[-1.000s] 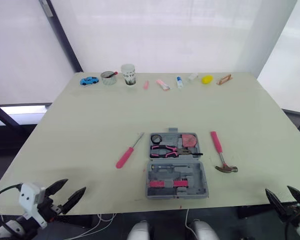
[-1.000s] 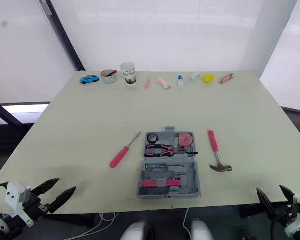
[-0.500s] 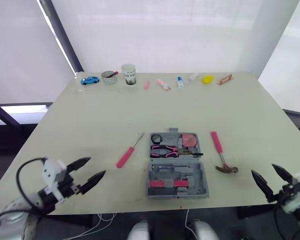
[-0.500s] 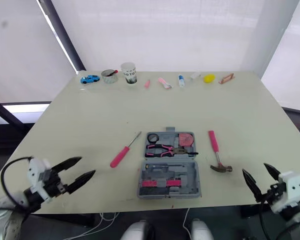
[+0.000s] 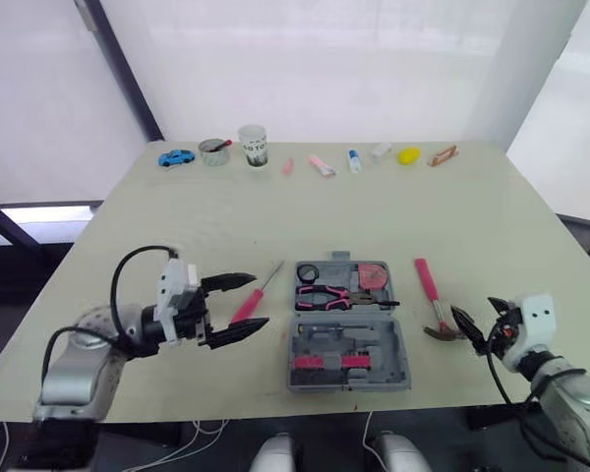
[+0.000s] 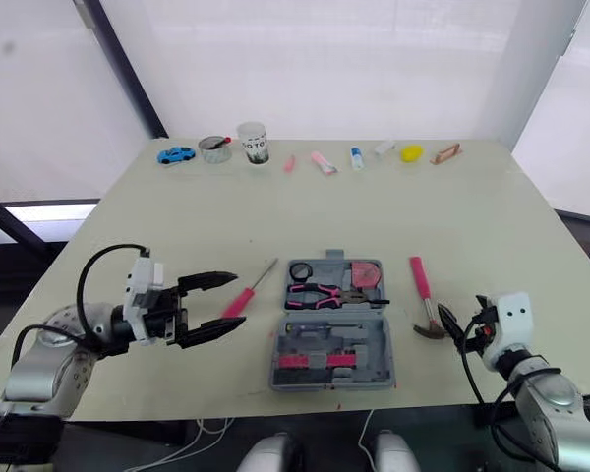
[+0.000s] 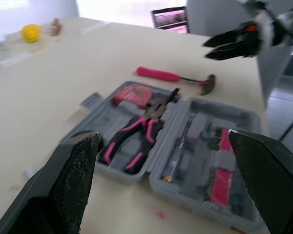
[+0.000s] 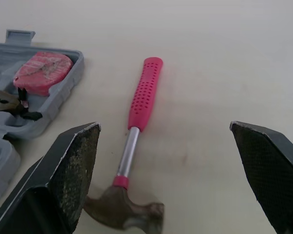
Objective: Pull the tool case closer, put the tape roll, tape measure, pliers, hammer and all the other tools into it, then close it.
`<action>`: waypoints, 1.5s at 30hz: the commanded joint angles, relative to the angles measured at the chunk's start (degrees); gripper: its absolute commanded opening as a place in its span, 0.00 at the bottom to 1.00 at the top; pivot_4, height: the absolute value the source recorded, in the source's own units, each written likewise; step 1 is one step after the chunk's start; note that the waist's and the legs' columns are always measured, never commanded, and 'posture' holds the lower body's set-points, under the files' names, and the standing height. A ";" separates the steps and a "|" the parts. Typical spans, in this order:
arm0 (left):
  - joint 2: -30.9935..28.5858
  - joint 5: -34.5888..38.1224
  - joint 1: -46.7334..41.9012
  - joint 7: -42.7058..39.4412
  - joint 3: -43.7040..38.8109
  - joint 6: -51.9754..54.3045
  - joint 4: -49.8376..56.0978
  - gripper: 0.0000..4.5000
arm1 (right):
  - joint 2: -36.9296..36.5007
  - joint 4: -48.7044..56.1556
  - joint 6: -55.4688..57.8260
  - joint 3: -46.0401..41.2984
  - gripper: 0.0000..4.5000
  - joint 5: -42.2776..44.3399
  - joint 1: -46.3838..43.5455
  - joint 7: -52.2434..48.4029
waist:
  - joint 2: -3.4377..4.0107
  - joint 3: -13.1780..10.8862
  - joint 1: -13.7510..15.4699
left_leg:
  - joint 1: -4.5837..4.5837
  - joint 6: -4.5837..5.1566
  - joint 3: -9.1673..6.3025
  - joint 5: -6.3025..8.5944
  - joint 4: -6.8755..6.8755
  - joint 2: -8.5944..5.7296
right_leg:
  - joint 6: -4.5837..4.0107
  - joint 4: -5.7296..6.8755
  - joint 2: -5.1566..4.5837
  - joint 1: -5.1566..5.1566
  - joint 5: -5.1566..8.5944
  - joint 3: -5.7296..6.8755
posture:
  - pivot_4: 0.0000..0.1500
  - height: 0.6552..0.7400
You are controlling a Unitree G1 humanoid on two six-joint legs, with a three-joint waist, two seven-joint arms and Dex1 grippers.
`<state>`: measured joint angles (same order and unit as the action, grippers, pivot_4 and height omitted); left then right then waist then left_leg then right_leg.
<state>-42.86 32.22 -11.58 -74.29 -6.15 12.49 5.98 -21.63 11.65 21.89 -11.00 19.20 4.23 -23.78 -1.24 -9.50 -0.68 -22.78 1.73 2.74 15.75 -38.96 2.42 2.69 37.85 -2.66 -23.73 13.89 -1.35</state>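
Observation:
The grey tool case (image 5: 385, 366) lies open near the table's front edge. Its far half holds a black tape roll (image 5: 308, 273), a pink tape measure (image 5: 372, 275) and pink-handled pliers (image 5: 332, 294). A pink-handled hammer (image 5: 428, 283) lies on the table just right of the case. On the case's left lies a pink-handled screwdriver (image 5: 247, 308). My left gripper (image 5: 260, 300) is open, and the screwdriver's handle shows between its fingers. My right gripper (image 5: 460, 325) is open beside the hammer's head (image 8: 124, 209), holding nothing.
Along the table's far edge stands a row of small items: a blue toy car (image 5: 176, 157), a bowl (image 5: 214, 152), a cup (image 5: 253, 146), small tubes, a yellow object (image 5: 407, 155) and a brown piece (image 5: 440, 155).
Both arms have come up from below the front edge onto the table. The left gripper moved right to the screwdriver, the right gripper moved in to the hammer's head.

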 commanded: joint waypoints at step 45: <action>0.63 3.31 -12.25 -6.94 6.08 7.33 5.80 1.00 | 4.66 -10.33 0.58 0.73 0.00 -2.43 -6.99 4.38 | -0.23 0.13 0.01 | 0.01 0.00 -0.15 0.00 -0.15 -0.02 | 0.08 0.01 0.04 0.15 -0.03 0.03 | 1.00 1.00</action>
<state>-41.51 34.47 -23.03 -80.56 0.80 19.93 10.72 -15.23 -1.45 21.95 -7.73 16.08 -3.11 -18.80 -1.46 -9.37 -0.67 -22.80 1.73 2.59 15.75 -39.12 2.40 2.77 37.86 -2.62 -23.60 13.86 -1.32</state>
